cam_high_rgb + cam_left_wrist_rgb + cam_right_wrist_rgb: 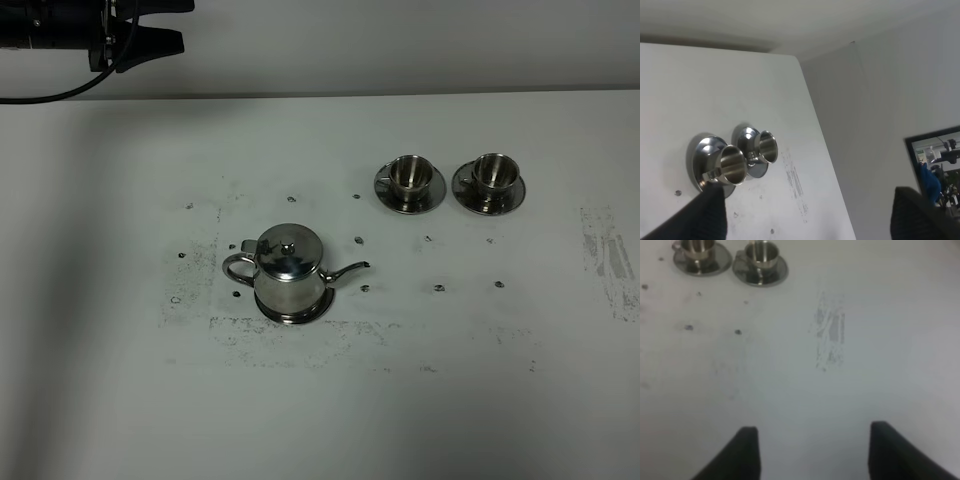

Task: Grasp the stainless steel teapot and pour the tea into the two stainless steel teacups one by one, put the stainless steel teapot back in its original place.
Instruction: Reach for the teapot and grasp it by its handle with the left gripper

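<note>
The stainless steel teapot (289, 277) stands upright on its wide saucer, the original place (292, 316), left of the table's middle, spout pointing right. The two stainless steel teacups (409, 173) (494, 172) sit on their own saucers at the back right. The wrist views show them too: teacups (735, 162) (765, 146) and teacups (697, 246) (761, 252). No tea is visible. My left gripper (175, 22) hovers at the far back left, away from the pot, and stands open (810, 220) with nothing in it. My right gripper (810, 455) is open over bare table, well short of the cups.
The white table (480, 380) carries dark specks and scuffed patches, including a grey smear (830, 335) ahead of the right gripper. A black cable (50, 95) trails from the left arm. The table's right edge (815, 125) and a wall lie beyond the cups.
</note>
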You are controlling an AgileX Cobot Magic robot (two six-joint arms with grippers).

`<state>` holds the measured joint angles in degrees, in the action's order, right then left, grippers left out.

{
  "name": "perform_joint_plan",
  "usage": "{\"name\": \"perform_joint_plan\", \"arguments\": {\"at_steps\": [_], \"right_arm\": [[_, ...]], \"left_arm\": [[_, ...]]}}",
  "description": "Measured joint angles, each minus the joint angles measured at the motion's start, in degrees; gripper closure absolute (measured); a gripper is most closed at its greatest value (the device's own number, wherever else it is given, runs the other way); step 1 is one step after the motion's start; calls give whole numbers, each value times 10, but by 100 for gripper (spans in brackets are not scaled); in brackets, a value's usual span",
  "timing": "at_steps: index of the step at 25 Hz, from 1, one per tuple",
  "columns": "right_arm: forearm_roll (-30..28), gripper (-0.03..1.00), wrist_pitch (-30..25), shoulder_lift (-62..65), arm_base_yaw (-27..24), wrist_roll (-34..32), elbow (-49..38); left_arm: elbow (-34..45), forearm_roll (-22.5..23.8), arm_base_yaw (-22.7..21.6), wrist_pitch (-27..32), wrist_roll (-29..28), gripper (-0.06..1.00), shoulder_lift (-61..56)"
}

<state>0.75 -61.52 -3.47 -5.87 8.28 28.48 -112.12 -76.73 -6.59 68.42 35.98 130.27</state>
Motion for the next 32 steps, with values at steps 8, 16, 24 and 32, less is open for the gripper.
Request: {"name": "perform_joint_plan", "arguments": {"at_steps": [8, 16, 24, 32], "right_arm": [[-7, 65, 0, 4, 0, -17, 0], [-4, 72, 0, 4, 0, -36, 0], [-3, 74, 0, 4, 24, -36, 0], [-3, 74, 0, 12, 96, -36, -1]], "left_arm": [[0, -1, 0, 0, 6, 29, 0], [0, -2, 0, 0, 14, 29, 0], [0, -2, 0, 0, 27, 29, -17], [0, -2, 0, 0, 30, 29, -39]]}}
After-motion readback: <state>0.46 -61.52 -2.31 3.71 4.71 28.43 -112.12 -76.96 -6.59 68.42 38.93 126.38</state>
